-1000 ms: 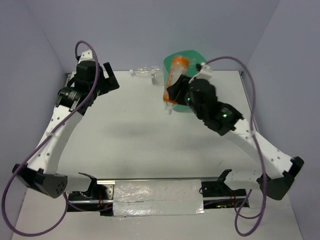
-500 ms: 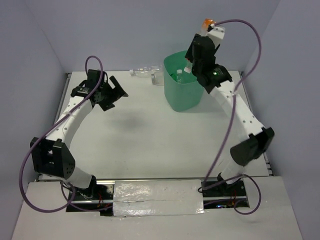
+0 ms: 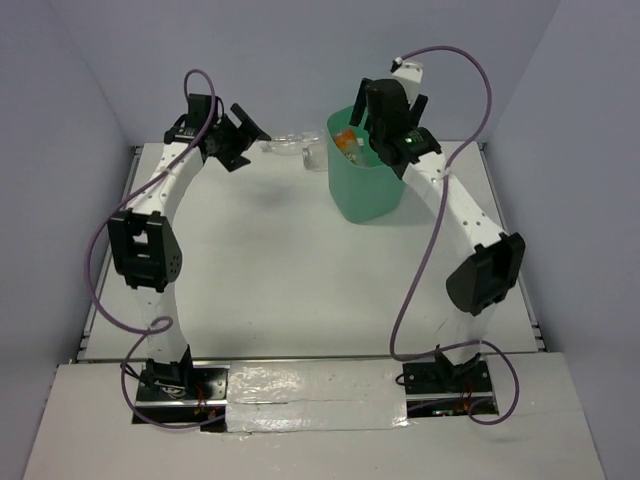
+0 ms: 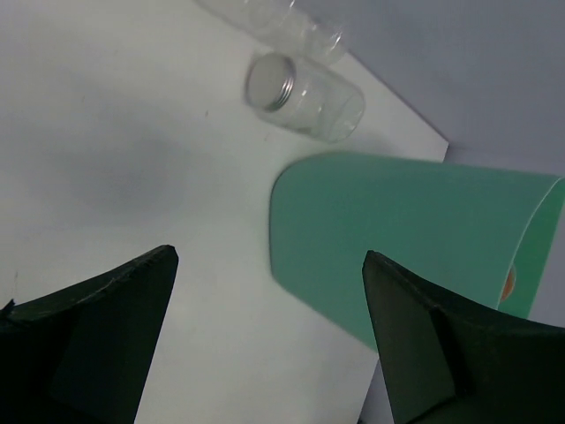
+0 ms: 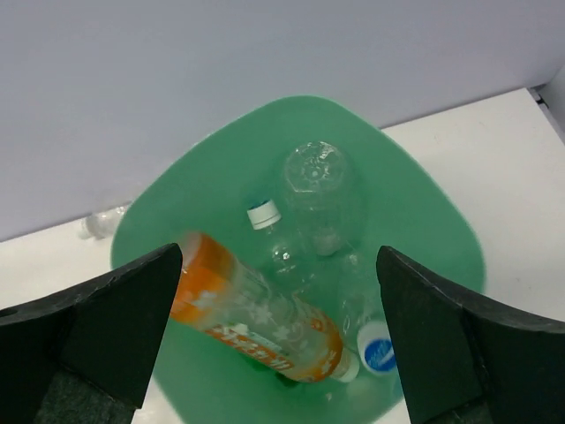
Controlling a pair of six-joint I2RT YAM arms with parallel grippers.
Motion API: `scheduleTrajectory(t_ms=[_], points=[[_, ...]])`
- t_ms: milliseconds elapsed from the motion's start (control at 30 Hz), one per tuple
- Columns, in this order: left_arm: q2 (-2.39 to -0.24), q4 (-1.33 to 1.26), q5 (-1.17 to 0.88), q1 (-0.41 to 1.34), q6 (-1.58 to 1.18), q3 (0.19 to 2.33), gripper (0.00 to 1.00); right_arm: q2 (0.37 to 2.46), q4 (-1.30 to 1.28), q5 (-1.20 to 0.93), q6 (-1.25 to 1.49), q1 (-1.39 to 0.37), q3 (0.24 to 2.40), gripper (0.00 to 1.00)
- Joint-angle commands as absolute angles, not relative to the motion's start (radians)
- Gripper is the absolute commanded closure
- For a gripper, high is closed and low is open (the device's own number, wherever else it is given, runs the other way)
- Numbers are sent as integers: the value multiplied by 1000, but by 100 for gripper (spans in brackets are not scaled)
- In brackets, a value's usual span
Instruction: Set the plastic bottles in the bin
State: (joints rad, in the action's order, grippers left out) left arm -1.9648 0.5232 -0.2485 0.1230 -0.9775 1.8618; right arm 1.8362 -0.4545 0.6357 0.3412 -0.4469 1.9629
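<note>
Orange-ended bottle (image 5: 256, 322) just dropped into the bin (image 5: 424, 203) from your right gripper (image 5: 278, 256), now wide like your left gripper (image 4: 269, 256); clear bottles (image 4: 305, 93) remain beside the bin.

**Bin's load mostly out of sight from above**

In the top view the right arm (image 3: 400, 125) covers much of the bin (image 3: 365, 195) mouth, and only an end of the orange bottle (image 3: 347, 140) shows. The left wrist view crops the bin's right side and a clear bottle (image 4: 291, 26) at the top edge. In the right wrist view, the bottle behind the rim (image 5: 106, 221) is a blur.
</note>
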Motion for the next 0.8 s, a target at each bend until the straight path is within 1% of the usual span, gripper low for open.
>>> scheduleTrajectory(t_ms=[0,33,133,167,367,500,600,700,767], points=[[-2112,532,-259,123,-910,2064,1,1634,-381,617,339,-440,1851,2],[-2146,511,-258,123,-888,2138,1,1573,-373,609,337,-442,1823,1],[-2270,463,-259,123,-801,2257,1,1470,-368,574,334,-440,1737,1],[-2328,430,-259,121,-770,2281,1,1447,-368,563,336,-440,1718,1],[-2494,238,-337,117,-735,2361,1,1302,-376,546,337,-440,1586,0],[-2531,151,-350,117,-719,2358,1,1246,-391,543,341,-439,1530,0],[-2548,150,-327,117,-701,2368,1,1232,-410,534,350,-437,1514,0],[-2559,169,-267,115,-736,2375,1,1233,-411,514,360,-440,1500,0],[-2569,193,-236,114,-820,2373,1,1241,-410,500,368,-439,1497,0]])
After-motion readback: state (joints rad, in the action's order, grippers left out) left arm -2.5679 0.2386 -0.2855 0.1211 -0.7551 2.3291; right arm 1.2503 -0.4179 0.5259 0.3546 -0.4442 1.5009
